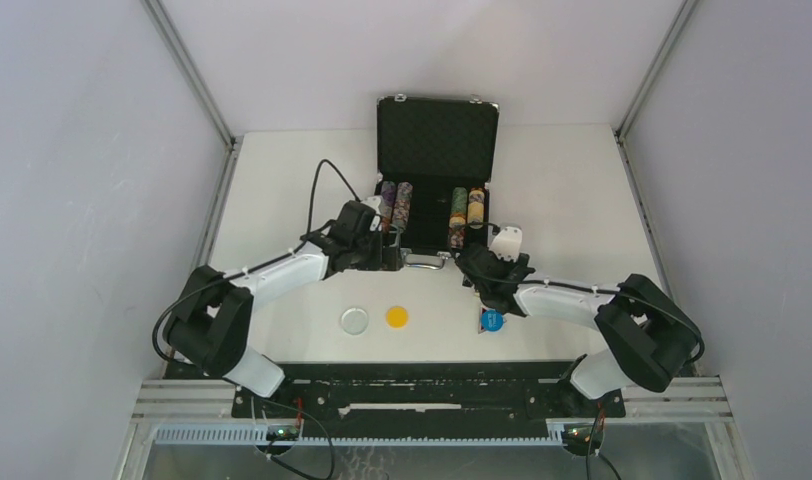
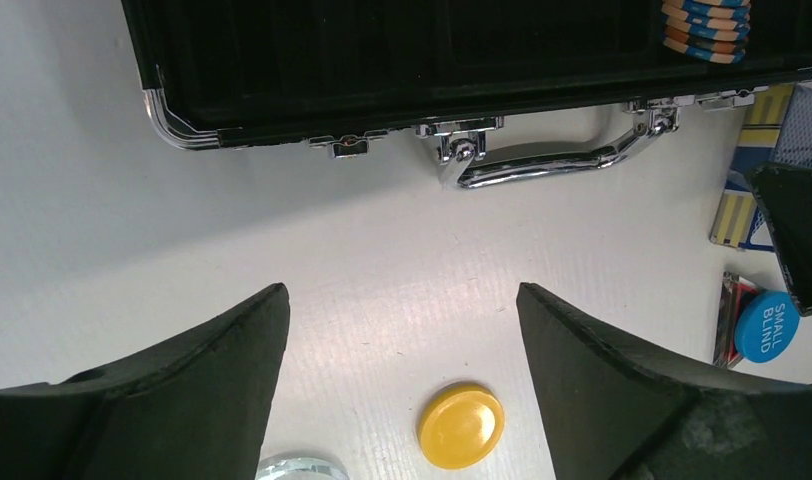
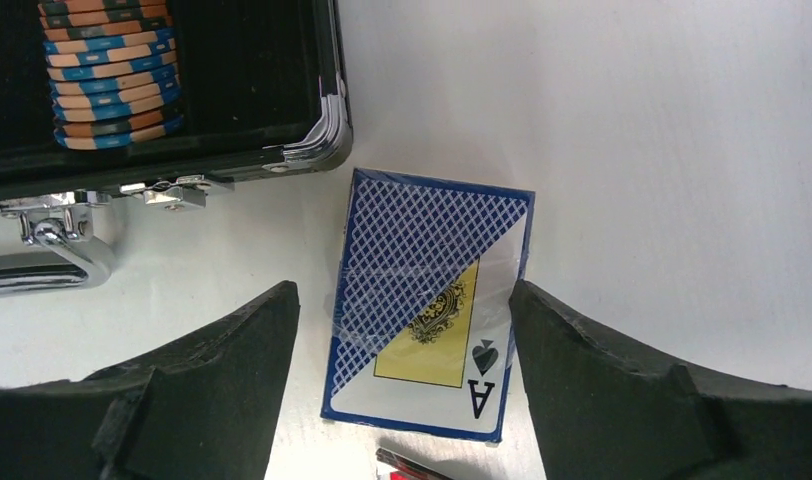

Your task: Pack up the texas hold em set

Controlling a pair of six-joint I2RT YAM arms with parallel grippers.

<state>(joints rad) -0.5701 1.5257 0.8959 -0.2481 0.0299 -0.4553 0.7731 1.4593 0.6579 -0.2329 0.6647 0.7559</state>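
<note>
While the case [image 1: 437, 135] lies open at the table's [image 1: 582, 200] far middle with chips [image 3: 107, 75] in its slots, both arms' pincers are released and empty. The left gripper [image 2: 402, 290] hovers before the case near the yellow token [image 2: 461, 426]; the right gripper [image 3: 402, 290] straddles the deck [image 3: 427, 300], which lies just beside the case's near right corner. Likely next, the right gripper drops, clamps the deck and carries it into a free slot.

Overhead camera looks down; 2 close wrist cameras both see the briefcase [image 2: 282, 110].
</note>
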